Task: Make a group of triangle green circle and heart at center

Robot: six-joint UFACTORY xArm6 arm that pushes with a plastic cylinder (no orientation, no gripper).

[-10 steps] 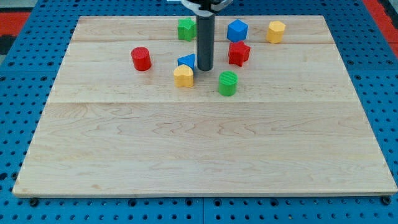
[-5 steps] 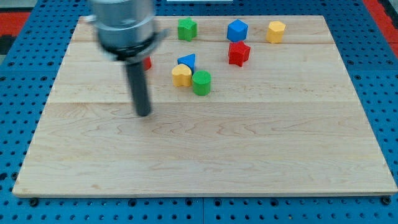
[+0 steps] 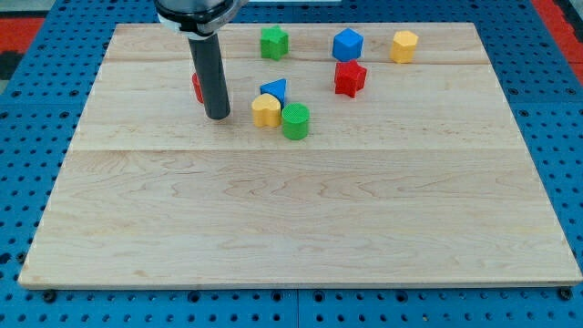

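Observation:
The blue triangle (image 3: 274, 90), the yellow heart (image 3: 266, 111) and the green circle (image 3: 295, 120) sit close together above the board's centre, the heart touching the green circle. My tip (image 3: 217, 116) rests on the board just left of the yellow heart, apart from it. The rod hides most of a red cylinder (image 3: 197, 87) behind it.
A green block (image 3: 273, 42), a blue hexagonal block (image 3: 347, 45) and a yellow hexagonal block (image 3: 404, 45) line the top of the wooden board (image 3: 301, 219). A red block (image 3: 350, 78) sits right of the triangle.
The green circle went left to the heart between the first two frames. My tip swung left and down, then came back up and slightly right beside the heart.

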